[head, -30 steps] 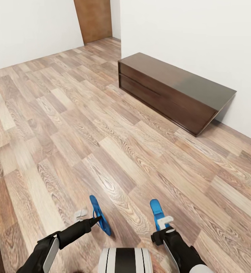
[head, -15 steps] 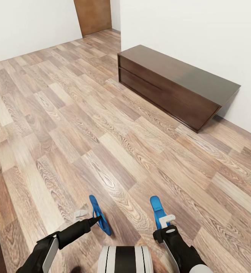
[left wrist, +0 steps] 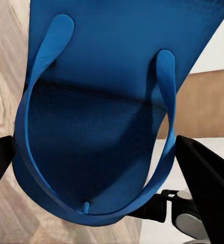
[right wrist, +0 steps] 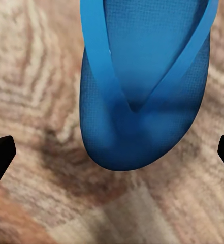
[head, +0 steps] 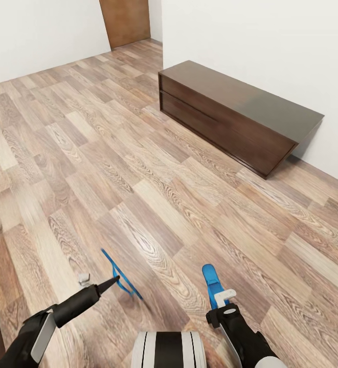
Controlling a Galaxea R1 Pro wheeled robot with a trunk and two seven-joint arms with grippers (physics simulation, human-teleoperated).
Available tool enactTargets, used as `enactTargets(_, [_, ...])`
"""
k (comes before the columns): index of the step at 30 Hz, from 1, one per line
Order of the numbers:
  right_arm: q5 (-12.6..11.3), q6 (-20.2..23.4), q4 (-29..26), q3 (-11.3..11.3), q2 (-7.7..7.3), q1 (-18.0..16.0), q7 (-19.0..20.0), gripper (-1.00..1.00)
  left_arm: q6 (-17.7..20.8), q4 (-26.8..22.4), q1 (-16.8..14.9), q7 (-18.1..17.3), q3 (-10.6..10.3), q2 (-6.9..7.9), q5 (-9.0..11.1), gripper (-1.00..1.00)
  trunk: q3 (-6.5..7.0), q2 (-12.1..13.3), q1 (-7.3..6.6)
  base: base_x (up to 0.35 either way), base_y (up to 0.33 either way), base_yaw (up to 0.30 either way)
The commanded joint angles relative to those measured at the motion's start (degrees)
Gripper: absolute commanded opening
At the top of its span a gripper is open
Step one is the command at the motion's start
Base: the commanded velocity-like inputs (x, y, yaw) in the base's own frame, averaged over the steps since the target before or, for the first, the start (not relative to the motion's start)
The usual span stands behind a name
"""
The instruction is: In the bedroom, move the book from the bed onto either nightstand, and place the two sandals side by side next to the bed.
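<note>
You are looking down from the head camera over a wood-plank floor (head: pixel 112 168) in a room with white walls (head: pixel 41 30). A low, dark brown cabinet (head: pixel 240 115) with two long drawer fronts stands against the wall ahead and to the right. A light wooden door (head: pixel 125 20) sits at the far end.

Your left gripper (head: pixel 98 283) reaches forward at the lower left. It holds a bright blue sandal (head: pixel 120 273) up off the floor, and from the head camera you see the sandal almost edge-on, as a thin blue line slanting away from the fingertips. In the left wrist view that sandal (left wrist: pixel 117 107) sits between the two dark fingers (left wrist: pixel 205 188), strap side toward the camera, with its thin blue straps (left wrist: pixel 45 56) arching over the sole. The fingers look closed on its edges, though the contact itself is hidden.

Your right gripper (head: pixel 221 301) is at the lower right, open above the second sandal (head: pixel 211 283), which points forward and away from you on the floor. In the right wrist view this sandal (right wrist: pixel 142 101) shows its strap side against the wood grain, and the dark fingertips (right wrist: pixel 0 155) sit far apart at the frame's edges. The right fingers do not grip it.

The two sandals are well apart, one on each side of the robot's trunk (head: pixel 169 350).
</note>
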Motion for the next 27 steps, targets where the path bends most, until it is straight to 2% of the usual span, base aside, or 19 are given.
enactTargets(1, [0.26,0.41,-0.08,0.22,-0.02,-0.01,-0.19,1.00,0.83,-0.16,-0.01,0.12,-0.04,0.08,0.55,-1.00,-0.03,-0.01,-0.01,0.000,0.000,0.000])
enactTargets(9, [0.25,0.39,-0.08,0.17,-0.02,-0.01,-0.19,1.00,1.24,-0.44,-0.01,1.62,-0.15,0.19,1.15,-1.00,-0.03,-0.01,-0.01,0.007,0.000,0.000])
enactTargets(27, [0.27,0.34,-0.08,0.29,-0.02,-0.01,-0.19,1.00,1.17,-0.52,-0.01,3.26,-0.45,-0.08,1.08,-1.00,-0.03,-0.01,-0.01,0.099,0.000,0.000])
